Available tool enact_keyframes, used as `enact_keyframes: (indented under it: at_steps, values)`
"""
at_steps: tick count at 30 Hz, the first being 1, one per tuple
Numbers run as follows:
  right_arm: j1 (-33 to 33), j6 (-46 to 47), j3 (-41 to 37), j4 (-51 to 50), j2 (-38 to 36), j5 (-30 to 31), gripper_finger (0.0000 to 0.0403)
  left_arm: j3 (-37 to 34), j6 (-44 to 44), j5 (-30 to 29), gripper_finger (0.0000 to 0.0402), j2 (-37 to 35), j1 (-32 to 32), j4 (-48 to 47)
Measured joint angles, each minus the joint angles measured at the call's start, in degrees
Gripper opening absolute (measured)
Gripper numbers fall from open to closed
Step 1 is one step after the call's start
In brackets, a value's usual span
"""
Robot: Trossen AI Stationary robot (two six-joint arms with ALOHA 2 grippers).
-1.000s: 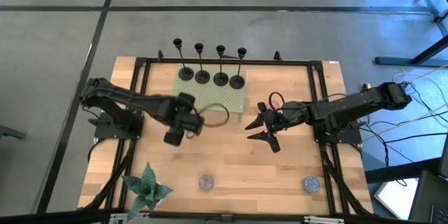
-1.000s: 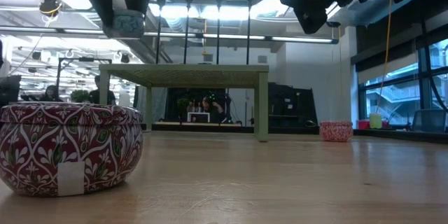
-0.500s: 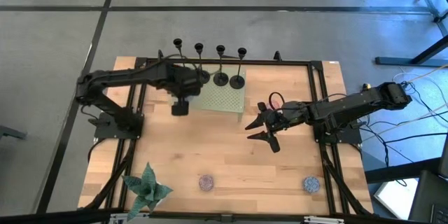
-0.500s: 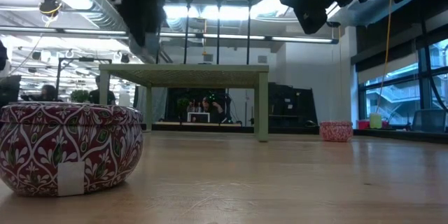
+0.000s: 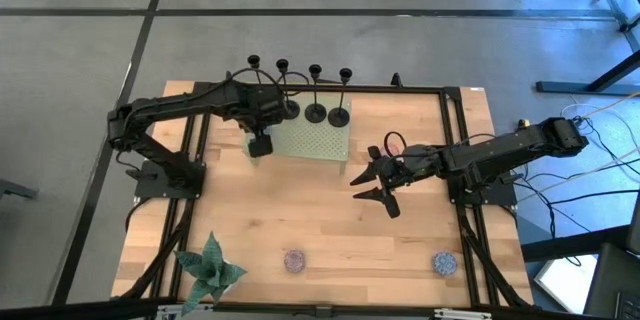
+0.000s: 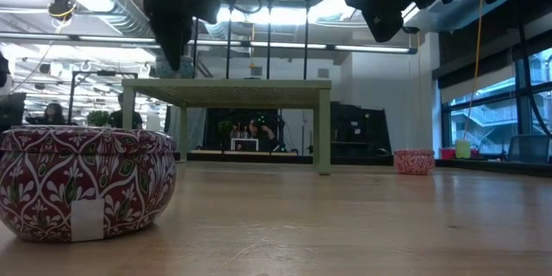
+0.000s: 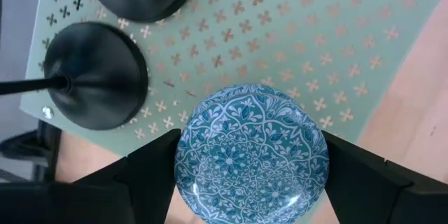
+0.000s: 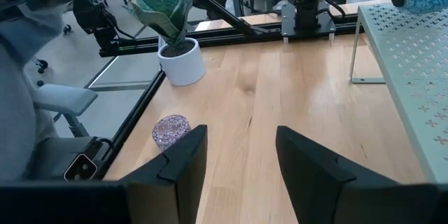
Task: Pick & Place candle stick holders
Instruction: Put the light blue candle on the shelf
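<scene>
Several black candle stick holders point(image 5: 316, 90) stand by their round bases in a row on a pale green perforated shelf point(image 5: 320, 140) at the table's far side. Two of the bases point(image 7: 94, 73) show in the left wrist view. My left gripper point(image 5: 260, 144) hangs over the shelf's near left corner, shut on a round blue patterned tin point(image 7: 252, 155), beside the leftmost holder. My right gripper point(image 5: 368, 182) stands open above the table's middle right, with nothing between its fingers point(image 8: 178, 161). My left gripper pinches the blue tin by its round side wall point(image 7: 183, 161), one finger point(image 7: 140, 175) on each opposite side. The fingers come from above, pointing down. The tin hangs level, its patterned top up, clear above the green shelf.
A potted plant point(image 5: 210, 265) stands at the near left corner. Two small patterned tins point(image 5: 294, 259) point(image 5: 444, 262) sit near the front edge; one of them looms large in the low view point(image 6: 82, 181). A black frame point(image 5: 455, 150) rims the wooden table.
My left gripper has swung from the table's middle left toward the far edge, rolling as it went, and now hangs over the green shelf's near left corner. The blue tin has travelled with it, lifted clear all the way.
</scene>
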Motion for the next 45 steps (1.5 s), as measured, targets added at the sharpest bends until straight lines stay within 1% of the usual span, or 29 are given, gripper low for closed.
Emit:
enact_keyframes:
  at_steps: [4,6,11,16,20,25,41,45]
  values:
    - [-0.02,0.00,0.00,-0.02,0.00,-0.10,0.0175,0.00,-0.28,4.29,0.0295,0.01,-1.28,0.00]
    - [0.00,0.00,0.00,-0.02,0.00,-0.11,0.0175,0.00,-0.09,5.03,0.0295,0.02,-2.39,-0.02]
    - [0.00,0.02,0.00,-0.02,0.00,-0.11,0.0175,0.00,1.13,2.27,0.0295,0.00,-4.57,-0.03]
    - [-0.01,0.01,0.00,-0.02,0.00,-0.11,0.0175,-0.02,3.85,2.25,0.0295,0.00,-6.43,-0.11]
    - [0.00,0.07,0.00,-0.02,0.00,-0.11,0.0175,-0.02,4.40,2.13,0.0295,0.00,-6.68,-0.13]
    - [-0.01,0.17,0.00,-0.03,0.00,-0.11,0.0175,-0.02,4.45,-0.69,0.0295,0.00,-6.68,-0.13]
    - [-0.01,0.17,0.00,-0.02,0.00,-0.09,0.0175,-0.07,4.68,-0.28,0.0296,0.01,-6.62,-0.13]
    - [-0.01,0.17,0.00,-0.04,0.00,-0.07,0.0175,-0.07,4.43,-0.32,0.0311,0.00,-6.63,-0.13]
